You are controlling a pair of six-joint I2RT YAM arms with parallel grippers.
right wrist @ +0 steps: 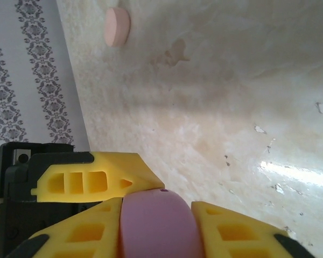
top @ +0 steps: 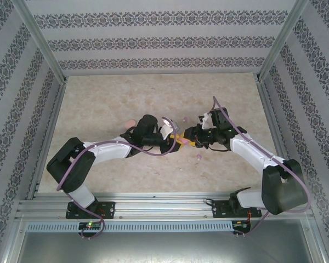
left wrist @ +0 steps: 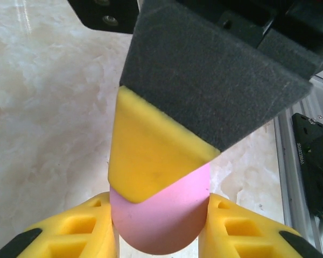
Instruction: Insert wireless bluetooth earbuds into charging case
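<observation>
A pinkish-purple oval case [left wrist: 161,215] sits squeezed between the yellow fingers of my left gripper [left wrist: 159,217]. My right gripper [right wrist: 156,223] is shut on the same case [right wrist: 157,220] from the opposite side. One of its fingers [left wrist: 151,156] lies across the case top. The two grippers [top: 174,139] [top: 189,141] meet at the table's middle and hold the case there. One tiny purple earbud [top: 198,159] lies on the table just in front of the right gripper. Another earbud [top: 185,120] lies just behind the grippers.
A pale pink oval case [right wrist: 117,26] [top: 126,125] lies on the marble table [top: 98,104], to the left behind the left arm. Patterned walls close the table on three sides. A metal rail [top: 153,205] runs along the near edge.
</observation>
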